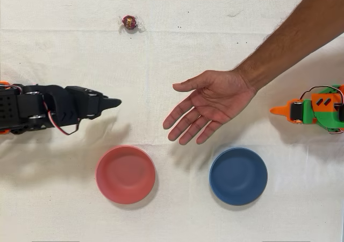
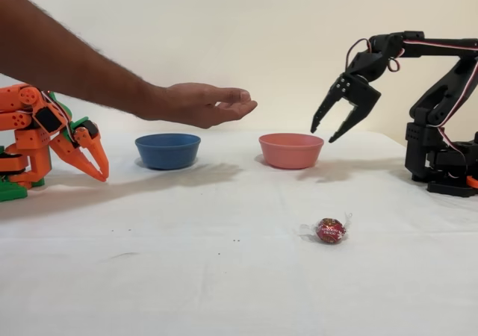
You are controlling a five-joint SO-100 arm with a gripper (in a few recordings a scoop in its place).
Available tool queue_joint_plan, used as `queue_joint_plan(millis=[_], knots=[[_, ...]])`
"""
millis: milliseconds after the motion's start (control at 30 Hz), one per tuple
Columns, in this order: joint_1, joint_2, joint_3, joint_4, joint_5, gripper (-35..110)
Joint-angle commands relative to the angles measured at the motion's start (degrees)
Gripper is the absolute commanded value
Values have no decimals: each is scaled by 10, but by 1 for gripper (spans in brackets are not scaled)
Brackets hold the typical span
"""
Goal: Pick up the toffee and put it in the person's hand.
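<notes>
The toffee (image 1: 129, 22) (image 2: 330, 231) is a small dark red sweet in clear twisted wrap, lying alone on the white cloth, near the top in the overhead view and at the front in the fixed view. The person's hand (image 1: 210, 105) (image 2: 203, 103) hovers palm-up over the middle of the table, fingers spread, above the cloth. My black gripper (image 1: 115, 102) (image 2: 323, 134) hangs high above the table at the left in the overhead view, well away from the toffee. Its jaws are open and hold nothing.
A pink bowl (image 1: 126, 174) (image 2: 290, 150) and a blue bowl (image 1: 238, 176) (image 2: 167, 150) stand side by side on the cloth. The idle orange arm (image 1: 314, 110) (image 2: 45, 138) sits at the opposite table edge from my arm. The forearm (image 1: 290, 43) crosses from that side.
</notes>
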Motion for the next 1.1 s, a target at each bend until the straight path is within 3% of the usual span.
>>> queue_joint_plan(millis=[0,167,433,1067], knots=[[-16,-19,-65,-19,1,18],[-18,-53,-93,-40,-5,19],[-52,-247,-257,-44,-32,21],[-161,-413,-371,-39,-48,26]])
